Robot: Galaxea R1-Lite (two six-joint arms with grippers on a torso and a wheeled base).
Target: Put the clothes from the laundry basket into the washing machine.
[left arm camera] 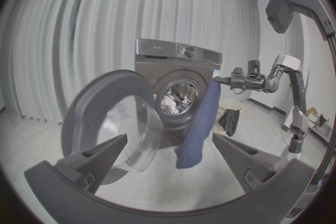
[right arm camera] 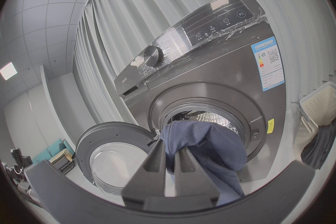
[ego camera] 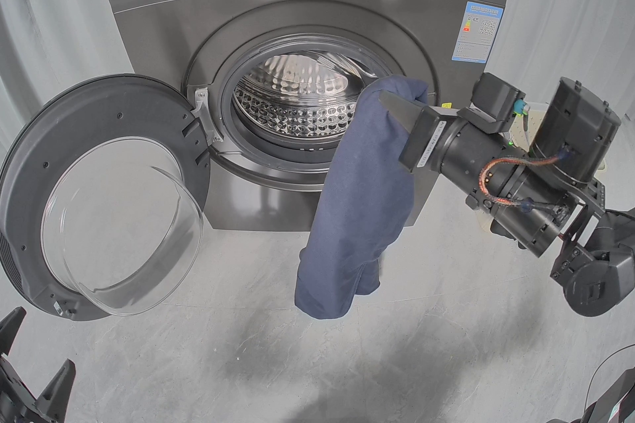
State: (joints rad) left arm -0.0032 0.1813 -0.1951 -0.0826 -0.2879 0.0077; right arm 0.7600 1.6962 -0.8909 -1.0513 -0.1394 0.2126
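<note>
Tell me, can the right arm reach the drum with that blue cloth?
Probably yes. The door is swung wide left, the drum is unblocked, and the right gripper holds the cloth at its edge; the hanging tail may snag.

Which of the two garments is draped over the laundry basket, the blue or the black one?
The black garment: it hangs over the laundry basket rim. The blue garment hangs from the right tool, in front of the washing machine opening.

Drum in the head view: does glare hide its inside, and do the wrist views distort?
Head view: glare brightens the back of the drum, yet its perforations show. Left wrist view: fisheye bows the curtain folds. Right wrist view: the washing machine appears tilted, corners dark.
</note>
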